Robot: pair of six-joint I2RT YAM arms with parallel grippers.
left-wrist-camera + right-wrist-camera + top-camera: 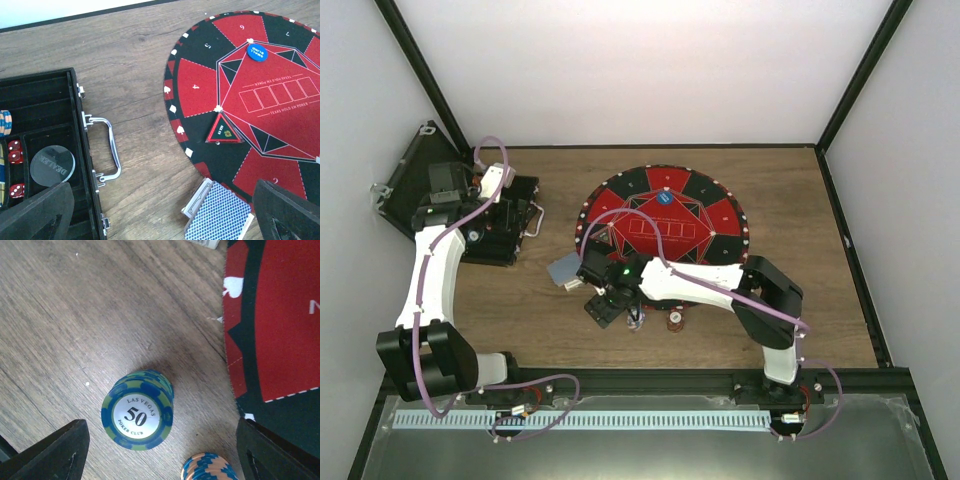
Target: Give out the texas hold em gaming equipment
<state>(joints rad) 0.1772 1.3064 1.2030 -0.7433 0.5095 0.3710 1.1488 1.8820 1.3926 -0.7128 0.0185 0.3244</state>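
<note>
Far left: a black hard case with metal latches (45, 105) lies open on the wooden table (130, 60), its left part cut off in the left wrist view. Inside it, counted: one clear round DEALER puck (52, 165), three red dice (15, 150), and one column of orange-and-blue edge chips (4, 122), mostly out of frame. The left gripper (162, 190) hangs over the case, fingers spread wide, nothing between the pads. Next, a small pack of playing cards with blue patterned backs (220, 212) lies on the wood, touching the near-left rim of the large round red-and-black mat (200, 90). The bottom edge crops the pack, so I cannot tell the card count. On the mat, one each: a blue SMALL BLIND disc (257, 52) and a black triangular marker with a red border (223, 131). The mat's right side runs out of frame. Off the mat's near rim stand three chip stacks. A blue-and-green striped stack (137, 412) is topped "LAS VEGAS 50". An orange-and-blue striped stack (210, 467) is half cropped at the bottom. Chips per stack are not countable. The right gripper (162, 424) hovers with its fingers apart on either side of the blue-and-green striped stack, touching neither side of it.
</note>
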